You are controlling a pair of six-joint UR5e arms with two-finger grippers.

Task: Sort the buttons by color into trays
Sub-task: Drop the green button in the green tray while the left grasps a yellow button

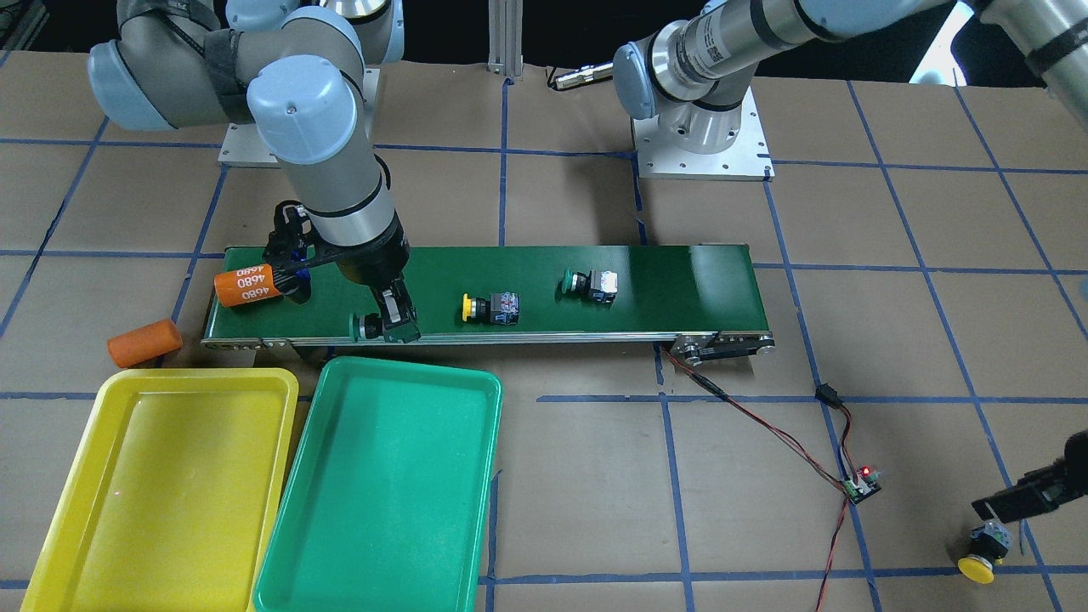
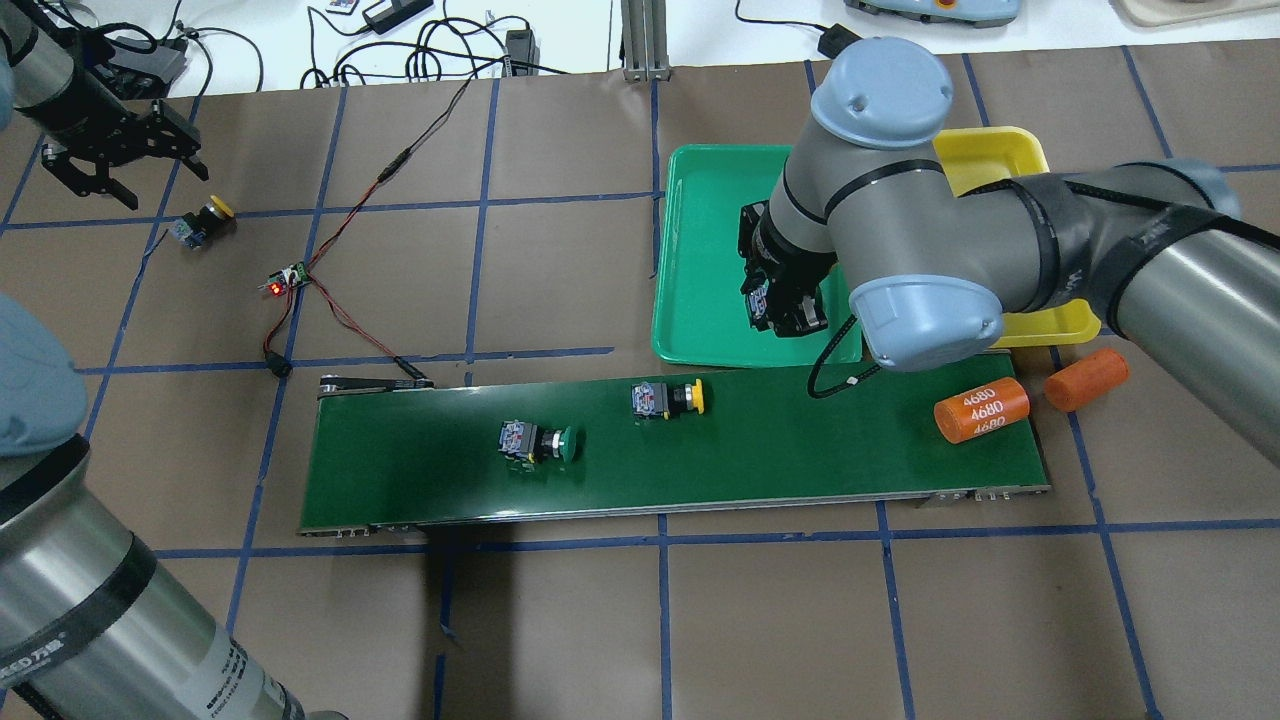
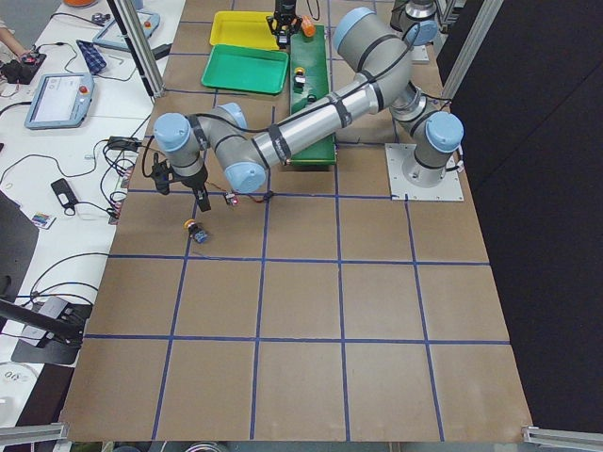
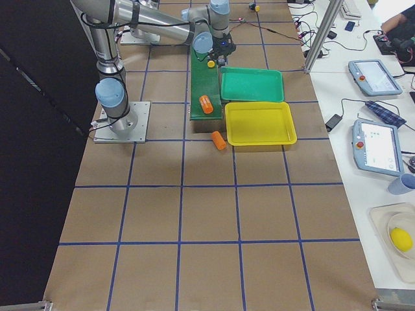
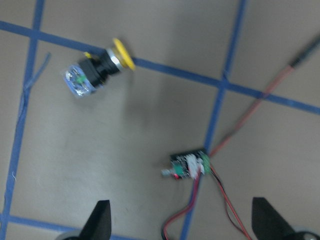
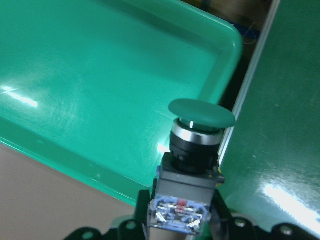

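Broadly, the brown table [image 2: 760, 620] carries a long green conveyor belt [image 2: 800, 470] that runs left to right in front of the robot. Along the right half of the belt's far edge the two trays lie side by side. The green tray [image 1: 382, 493] sits just beside the belt's far edge, and the yellow tray [image 1: 170, 484] is to its right.

The right gripper [image 1: 398, 330] hangs over the belt's far edge where it meets the green tray. Its jaws are clamped on the switch body of a green button [image 6: 201, 112], with the cap pointing away from the wrist. The left gripper [image 2: 110, 175] hovers over the table's far left with its jaws wide apart.

An orange cylinder marked 4680 [image 2: 981, 409] lies at the belt's right end, and a plain orange cylinder [image 2: 1086, 379] lies on the table just right of it. A yellow button [image 5: 100, 67] lies on its side on the table near the left gripper. At mid-belt a second yellow button [image 2: 668, 398] and, left of it, a second green button [image 2: 540, 441] both lie on their sides. A small circuit board [image 5: 187, 165] with red and black wires lies on the table near the left gripper.
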